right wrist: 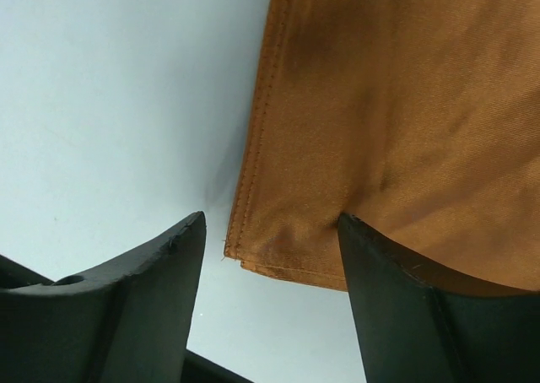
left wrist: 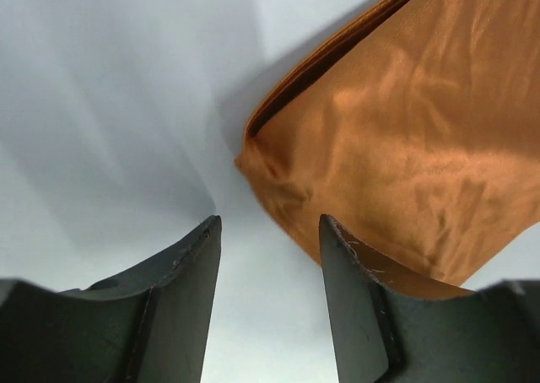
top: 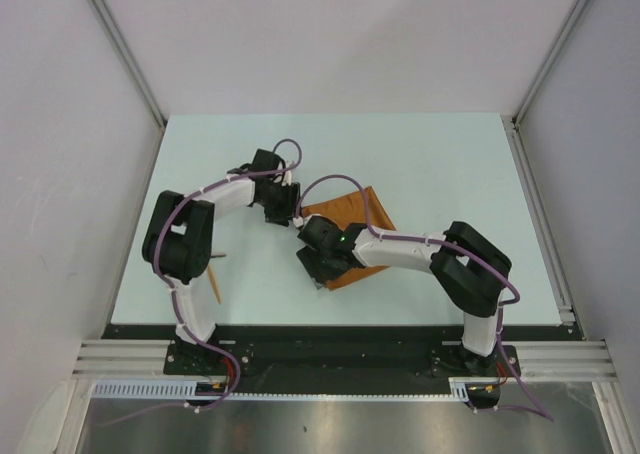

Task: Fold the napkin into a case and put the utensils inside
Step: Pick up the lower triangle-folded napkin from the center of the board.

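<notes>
The rust-orange napkin (top: 342,214) lies folded in layers at mid-table. My left gripper (top: 286,212) is at its left corner and open. In the left wrist view the layered cloth (left wrist: 405,130) fills the upper right; bare table shows between the fingers of the left gripper (left wrist: 270,231), and the right finger (left wrist: 354,290) overlaps the cloth's edge. My right gripper (top: 316,264) is at the near corner and also open. In the right wrist view the napkin's stitched corner (right wrist: 253,252) lies between the fingers of the right gripper (right wrist: 272,223), the right fingertip (right wrist: 371,256) resting on the cloth. One slim orange utensil (top: 214,284) lies beside the left arm.
The pale table (top: 450,164) is bounded by white walls on three sides and a metal rail (top: 545,224) along the near edge. The left arm's black elbow (top: 180,239) stands close to the slim utensil. Both arm bases sit on the dark strip at the near edge.
</notes>
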Available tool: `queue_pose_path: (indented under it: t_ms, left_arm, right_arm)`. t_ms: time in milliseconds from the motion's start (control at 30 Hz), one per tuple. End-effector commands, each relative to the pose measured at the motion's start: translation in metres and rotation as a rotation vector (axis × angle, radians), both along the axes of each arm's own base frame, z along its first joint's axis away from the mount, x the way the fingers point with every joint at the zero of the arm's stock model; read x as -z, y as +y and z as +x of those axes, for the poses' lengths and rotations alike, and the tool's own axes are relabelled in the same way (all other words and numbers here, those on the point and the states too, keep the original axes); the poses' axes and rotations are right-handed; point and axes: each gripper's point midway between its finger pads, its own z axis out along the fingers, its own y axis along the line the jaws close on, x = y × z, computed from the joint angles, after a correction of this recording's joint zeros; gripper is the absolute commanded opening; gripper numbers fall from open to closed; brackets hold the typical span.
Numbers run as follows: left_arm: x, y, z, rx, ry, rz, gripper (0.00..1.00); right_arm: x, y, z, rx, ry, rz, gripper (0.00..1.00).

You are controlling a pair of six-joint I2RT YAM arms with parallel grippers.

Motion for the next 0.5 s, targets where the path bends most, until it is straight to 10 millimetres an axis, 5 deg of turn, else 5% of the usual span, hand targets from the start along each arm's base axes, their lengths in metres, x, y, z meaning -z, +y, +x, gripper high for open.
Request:
queue_pose_path:
  t_ms: [0,267,467]
  left_arm:
    - [-0.042,0.005,0.013,-0.131,-0.123,-0.075,0.54]
    - [-0.092,0.042,0.008,-0.318,-0.26,-0.114,0.54]
    - [-0.094,0.059,-0.013,-0.348,-0.264,-0.145,0.52]
  right_arm:
    - [-0.011,0.008,0.014,0.007,-0.065,0.022,0.65]
    - [-0.014,0.021,0.031,-0.003,-0.08,0.013,0.58]
    - [-0.002,0.021,0.042,0.011,-0.048,0.009,0.48]
